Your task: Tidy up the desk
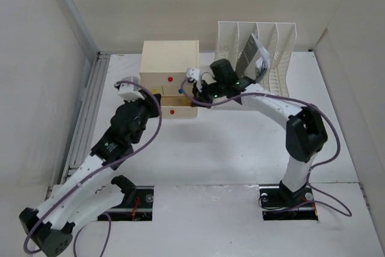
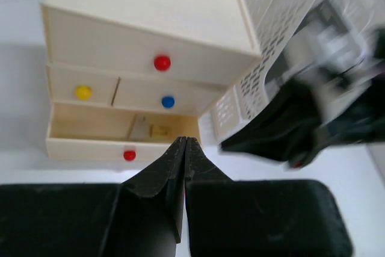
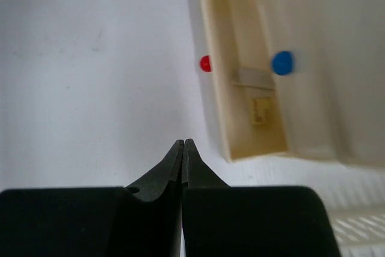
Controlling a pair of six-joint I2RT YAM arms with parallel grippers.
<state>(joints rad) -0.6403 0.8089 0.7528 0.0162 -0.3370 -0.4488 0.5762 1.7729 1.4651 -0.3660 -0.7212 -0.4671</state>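
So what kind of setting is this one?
Probably a mock office desk in a walled test cell: a matte white tabletop, a cream drawer box with coloured knobs, a white slotted file rack.

Desk (image 1: 228,148): I am counting one.
Drawer box (image 1: 169,58): one.
Red knobs (image 2: 161,62): I am seeing two.
Yellow knob (image 2: 83,92): one.
Blue knob (image 2: 168,102): one.
File rack (image 1: 283,40): one.
Loose pieces (image 3: 252,77): I am spotting two.

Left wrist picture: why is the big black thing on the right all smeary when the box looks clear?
Left wrist view: the other black robot arm is blurred, perhaps from motion or closeness, while the cream drawer box with coloured knobs looks fairly sharp; right wrist view: the round blue knob is smeared too; top view: sharp, evenly lit.
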